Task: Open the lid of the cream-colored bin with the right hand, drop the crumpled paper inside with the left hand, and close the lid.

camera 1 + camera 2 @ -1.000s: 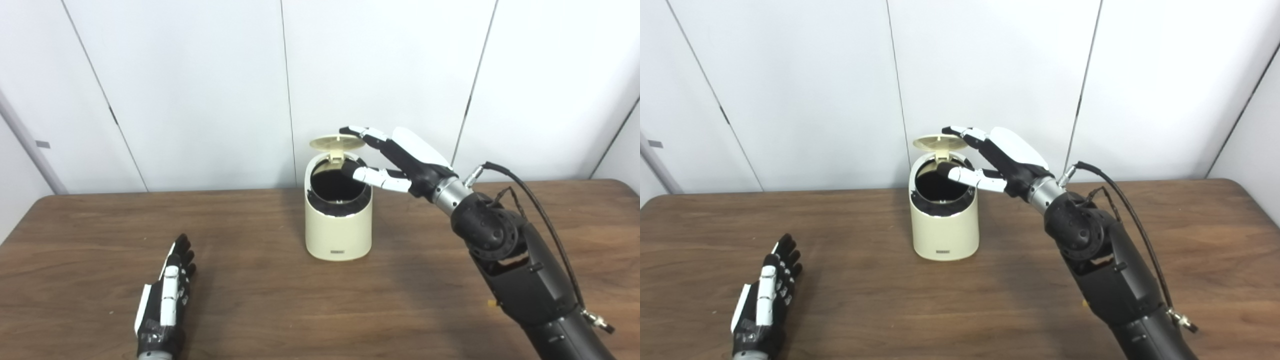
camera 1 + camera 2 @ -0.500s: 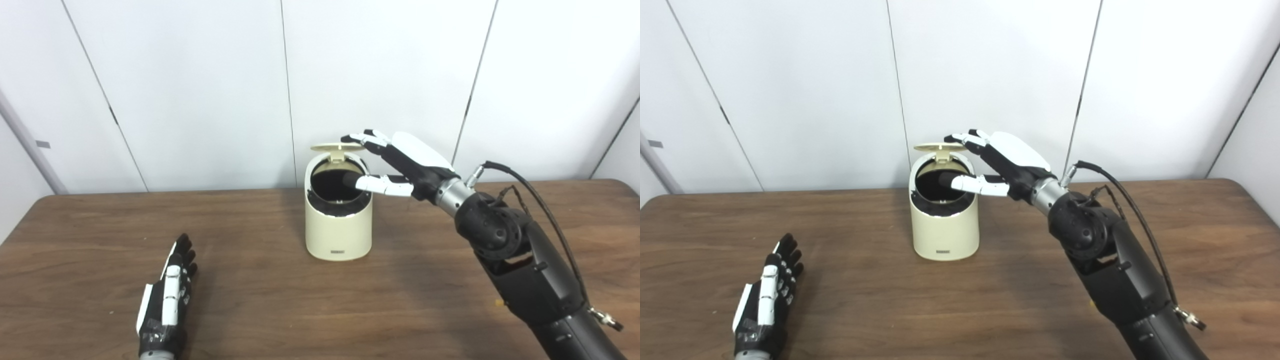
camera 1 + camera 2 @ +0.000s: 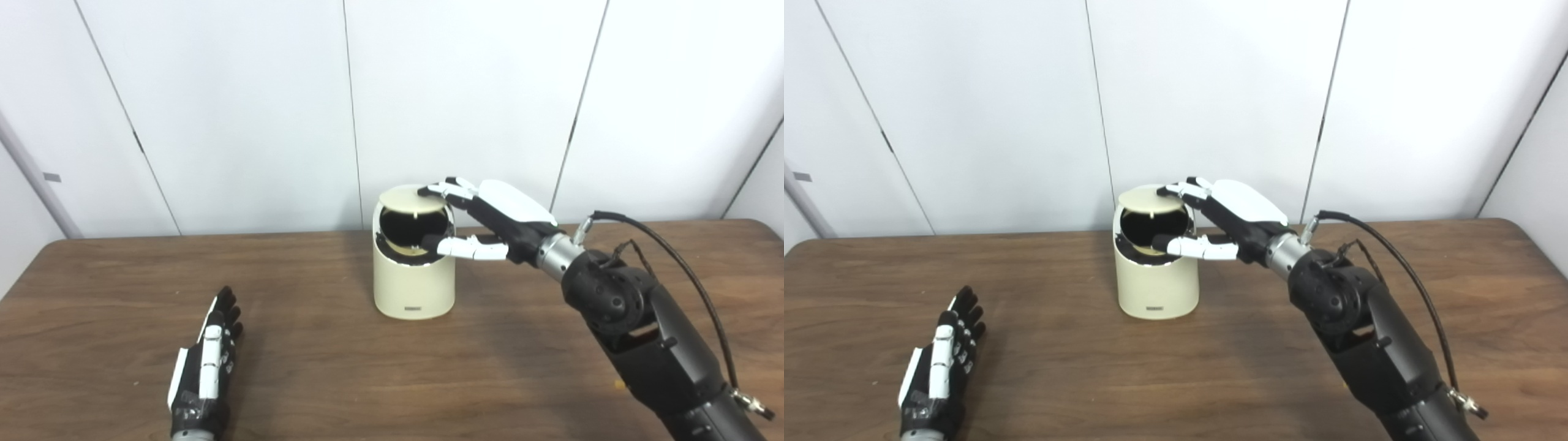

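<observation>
Here the cream-colored bin [image 3: 414, 269] stands upright a little beyond the middle of the wooden table [image 3: 343, 367], toward twelve o'clock, near the white wall panels [image 3: 245, 110]. Its round lid [image 3: 411, 201] is tilted low over the opening, part-way down, with a dark gap showing beneath it on the near side.

The right hand [image 3: 490, 217] reaches in from about four o'clock of the bin. Its fingers [image 3: 444, 188] are spread and lie on the top of the lid at the right edge, while the thumb sits lower, its tip at the dark rim of the opening. The hand grasps nothing; it only presses on the lid with the fingers apart. A black cable [image 3: 667, 257] loops over the forearm behind the wrist.

The left hand [image 3: 940, 373] lies on its side on the table well apart from the bin, at about eight o'clock from it, palm facing right, fingers straight and slightly spread, pointing away toward the wall. It is empty.

The crumpled paper cannot be seen anywhere on the table; whether it lies in the bin cannot be told.
</observation>
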### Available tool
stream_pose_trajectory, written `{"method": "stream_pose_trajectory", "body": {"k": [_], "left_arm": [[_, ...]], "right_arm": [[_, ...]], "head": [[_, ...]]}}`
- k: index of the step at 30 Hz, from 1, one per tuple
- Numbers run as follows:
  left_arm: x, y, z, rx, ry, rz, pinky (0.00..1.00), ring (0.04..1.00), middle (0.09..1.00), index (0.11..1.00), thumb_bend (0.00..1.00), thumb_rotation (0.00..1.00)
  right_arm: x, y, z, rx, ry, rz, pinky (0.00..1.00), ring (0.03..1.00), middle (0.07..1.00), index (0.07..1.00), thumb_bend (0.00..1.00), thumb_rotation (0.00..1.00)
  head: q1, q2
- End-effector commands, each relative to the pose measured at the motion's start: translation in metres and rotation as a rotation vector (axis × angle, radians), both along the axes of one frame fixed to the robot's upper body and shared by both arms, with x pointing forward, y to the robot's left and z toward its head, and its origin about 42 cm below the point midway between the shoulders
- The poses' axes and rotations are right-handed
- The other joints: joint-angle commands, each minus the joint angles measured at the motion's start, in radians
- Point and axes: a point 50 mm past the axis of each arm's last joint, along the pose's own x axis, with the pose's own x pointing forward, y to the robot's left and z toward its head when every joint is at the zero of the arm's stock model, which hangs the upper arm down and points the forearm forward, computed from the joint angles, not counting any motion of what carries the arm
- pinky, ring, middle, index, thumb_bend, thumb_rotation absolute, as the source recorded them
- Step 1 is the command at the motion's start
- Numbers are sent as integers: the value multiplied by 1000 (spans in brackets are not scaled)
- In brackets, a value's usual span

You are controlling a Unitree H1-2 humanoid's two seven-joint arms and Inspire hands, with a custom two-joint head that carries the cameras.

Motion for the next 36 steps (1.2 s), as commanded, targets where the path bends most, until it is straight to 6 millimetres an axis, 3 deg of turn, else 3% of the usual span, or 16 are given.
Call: {"method": "stream_pose_trajectory", "body": {"k": [1, 16, 36], "left_arm": [[-7, -9, -15, -30, 30, -4, 1000, 1000, 1000, 1000, 488, 937], [-8, -11, -15, -26, 36, -3, 1000, 1000, 1000, 1000, 493, 936], [-8, -11, -14, -21, 33, -1, 1000, 1000, 1000, 1000, 512, 936]], "right_arm": [[-2, 1, 17, -14, -65, 30, 920, 1000, 941, 888, 599, 955], [-9, 6, -8, -99, 9, 38, 989, 1000, 973, 918, 619, 995], [-23, 6, -28, -226, -54, 50, 1000, 1000, 984, 899, 635, 1000]], "head": [[-1, 1], [3, 13], [20, 32]]}}
